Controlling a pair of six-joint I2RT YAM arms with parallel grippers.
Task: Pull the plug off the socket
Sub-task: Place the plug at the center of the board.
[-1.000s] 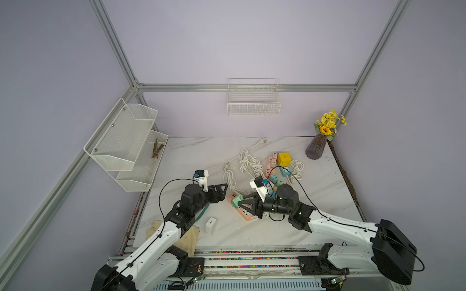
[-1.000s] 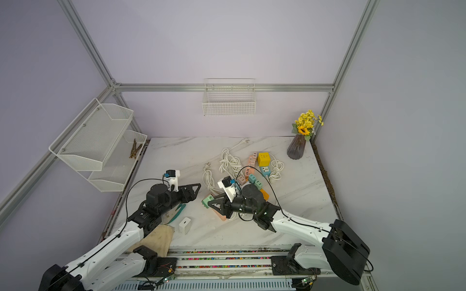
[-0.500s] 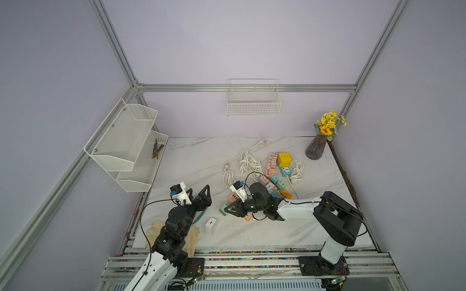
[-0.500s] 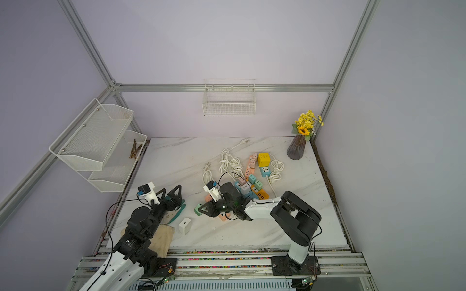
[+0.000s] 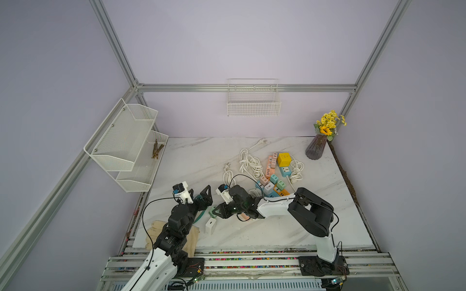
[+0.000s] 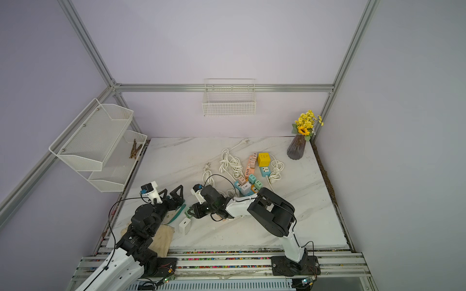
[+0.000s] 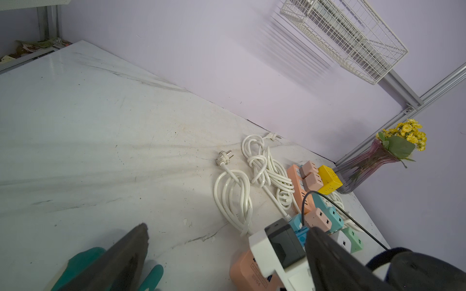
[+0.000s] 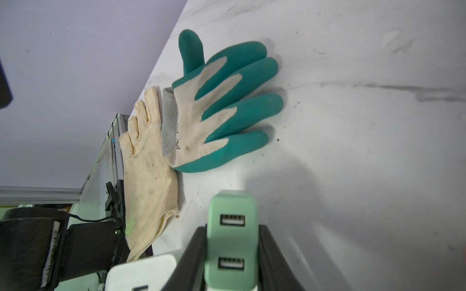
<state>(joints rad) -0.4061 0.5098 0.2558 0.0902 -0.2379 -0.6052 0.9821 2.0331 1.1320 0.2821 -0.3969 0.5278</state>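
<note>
Top view: my right gripper (image 5: 216,211) sits low over the marble table (image 5: 277,231), front-left. The mint-green plug (image 5: 212,211) is at its tips, just beside a white adapter (image 5: 210,225) and apart from the peach socket strip (image 5: 244,216) under the wrist. I'd call the pull done, so the step in hand is setting the plug down. My left gripper (image 5: 199,195) hangs over the green glove (image 5: 199,218).

Left wrist: those jaws stand wide apart with nothing between them. The peach socket strip lies close, white cord coils (image 7: 234,199) beyond.

Right wrist: both jaws press the plug's flanks, so it's gripped. I'd lower it until it rests flat on bare marble, clear of the white adapter and the cream glove (image 8: 148,171). Then I'd open gently so it doesn't tip. The plug is a rounded, matte mint block with two USB ports facing the camera. Its prongs are hidden.
</note>
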